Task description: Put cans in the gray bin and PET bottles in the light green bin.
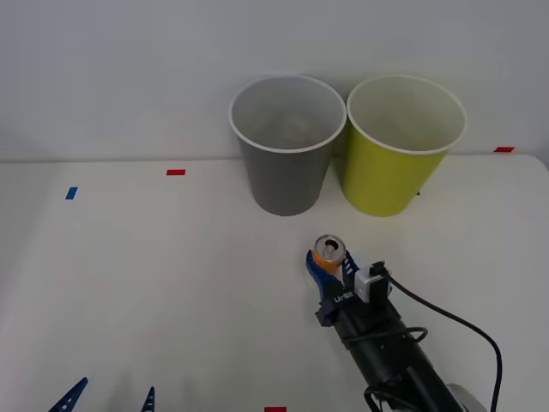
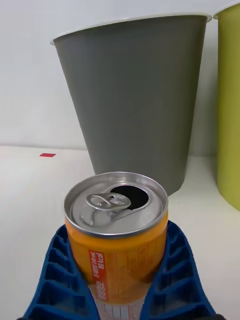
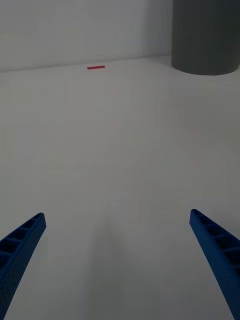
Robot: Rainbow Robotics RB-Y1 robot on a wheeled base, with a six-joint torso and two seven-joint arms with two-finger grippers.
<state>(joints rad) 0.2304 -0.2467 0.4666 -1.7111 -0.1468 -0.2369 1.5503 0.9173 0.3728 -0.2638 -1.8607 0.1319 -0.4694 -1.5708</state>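
Observation:
An orange-yellow can (image 1: pixel 328 251) with a silver opened top stands upright between the blue fingers of my right gripper (image 1: pixel 329 261), which is shut on it. In the right wrist view the can (image 2: pixel 117 225) sits in the right gripper (image 2: pixel 117 265), with the gray bin (image 2: pixel 135 100) just beyond it. The gray bin (image 1: pixel 285 172) and the light green bin (image 1: pixel 390 176) stand side by side at the back of the table, by the wall. My left gripper (image 1: pixel 116 390) waits open at the near left, nothing between its fingers (image 3: pixel 20 240). PET bottles are out of view.
Small red tape marks (image 1: pixel 176 172) lie on the white table (image 1: pixel 129 275), with a blue mark (image 1: pixel 71 193) at the far left. A black cable (image 1: pixel 455 322) loops off my right arm. The wall rises right behind the bins.

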